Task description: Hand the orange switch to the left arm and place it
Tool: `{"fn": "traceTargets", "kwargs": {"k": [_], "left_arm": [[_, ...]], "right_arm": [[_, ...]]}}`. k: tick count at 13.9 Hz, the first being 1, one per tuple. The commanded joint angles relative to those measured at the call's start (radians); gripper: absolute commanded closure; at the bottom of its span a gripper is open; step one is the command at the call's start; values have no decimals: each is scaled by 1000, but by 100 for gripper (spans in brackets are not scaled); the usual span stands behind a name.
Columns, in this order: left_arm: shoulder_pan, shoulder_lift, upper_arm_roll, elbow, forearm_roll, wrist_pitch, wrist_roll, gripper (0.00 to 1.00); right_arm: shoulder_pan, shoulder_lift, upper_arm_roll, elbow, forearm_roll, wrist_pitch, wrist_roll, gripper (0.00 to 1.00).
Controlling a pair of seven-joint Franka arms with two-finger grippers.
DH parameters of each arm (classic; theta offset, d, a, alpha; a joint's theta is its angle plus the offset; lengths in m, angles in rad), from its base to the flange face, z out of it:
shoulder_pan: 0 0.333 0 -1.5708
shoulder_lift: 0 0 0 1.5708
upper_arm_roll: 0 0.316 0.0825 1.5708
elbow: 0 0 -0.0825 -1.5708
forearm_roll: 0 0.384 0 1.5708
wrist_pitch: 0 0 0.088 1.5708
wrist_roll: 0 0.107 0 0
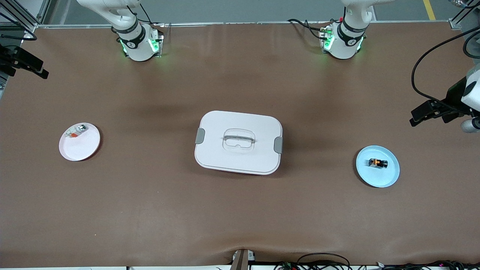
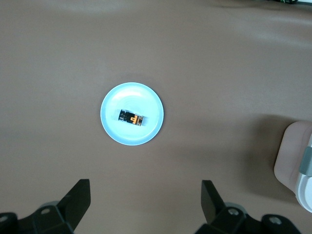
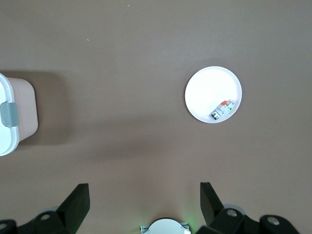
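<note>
While the orange switch [image 1: 377, 163] lies on a blue plate [image 1: 390, 176] at lower right of the front frame, the box [image 1: 239, 142] blocks centre counter. Left gripper [image 2: 146, 207] hangs above the plate and right gripper [image 3: 145, 207] above bare counter, fingers apart.

Orange switch [image 2: 132, 118] lies on its side at the centre of the blue plate [image 2: 111, 130]. Left gripper [image 2: 146, 201] hangs high above the plate, fingers spread wide, empty. Box [image 2: 298, 168] corner visible, well apart from the plate.

The brown table [image 1: 150, 206] carries the box [image 1: 238, 142], a white plate [image 1: 79, 141] and a seemingly pale-blue plate [image 1: 377, 166].
</note>
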Motion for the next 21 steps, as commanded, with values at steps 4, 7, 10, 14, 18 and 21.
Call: {"fn": "traceTargets", "kwargs": {"k": [4, 7, 10, 14, 18, 21], "left_arm": [[-27, 3, 10, 31, -4, -24, 1, 0], [-151, -2, 132, 31, -4, -25, 1, 0], [-181, -2, 159, 31, -5, -34, 0, 0], [-176, -2, 157, 31, -5, -34, 1, 0], [-168, 3, 150, 51, -8, -34, 6, 0], [-167, 0, 147, 80, -16, -53, 7, 0]], "right_arm": [[26, -19, 9, -13, -42, 6, -12, 0], [25, -19, 9, -13, -41, 8, -12, 0], [23, -19, 6, -13, -35, 8, -14, 0], [22, -19, 4, -12, -31, 11, -15, 0], [19, -19, 3, -13, -29, 9, -17, 0], [19, -19, 1, -13, -29, 9, -17, 0]]}}
